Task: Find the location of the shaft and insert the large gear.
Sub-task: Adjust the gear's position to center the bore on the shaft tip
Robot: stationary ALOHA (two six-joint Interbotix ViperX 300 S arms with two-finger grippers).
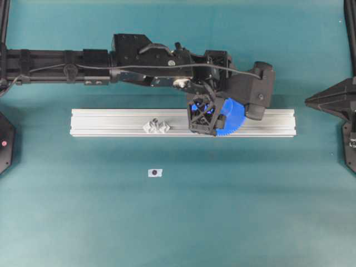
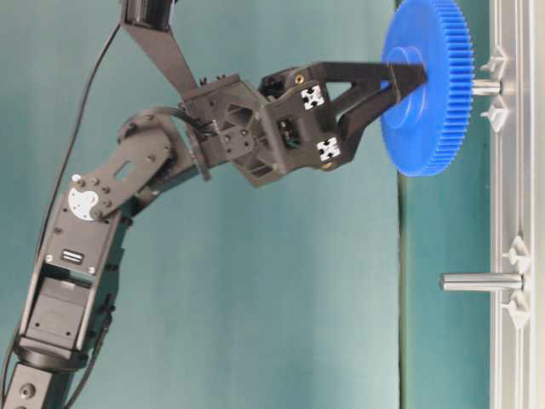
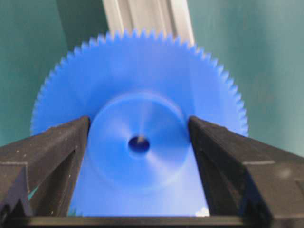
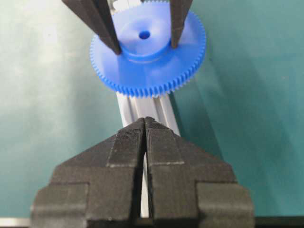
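Teal table [image 1: 178, 222] all round, with a silver aluminium rail [image 1: 111, 119] lying across the middle. My left gripper [image 3: 138, 137] has its jaws spread either side of the raised hub of the large gear [image 3: 142, 85], each finger against the hub wall, so I'm clamped on the large gear. Gear sits over the right part of the rail, face towards it. From table level the shaft [image 2: 485, 86] pokes out from the rail right behind the gear's centre, between its two translucent clips; I can't tell whether the pin has entered the hole. Second pin [image 2: 481, 281] stands bare further along the rail, well apart from the gear. Small white tag [image 1: 155, 173] with a dark dot lies on the table near the rail. My right gripper [image 4: 145, 124] hangs off to the side, jaws pressed together, holding nothing.
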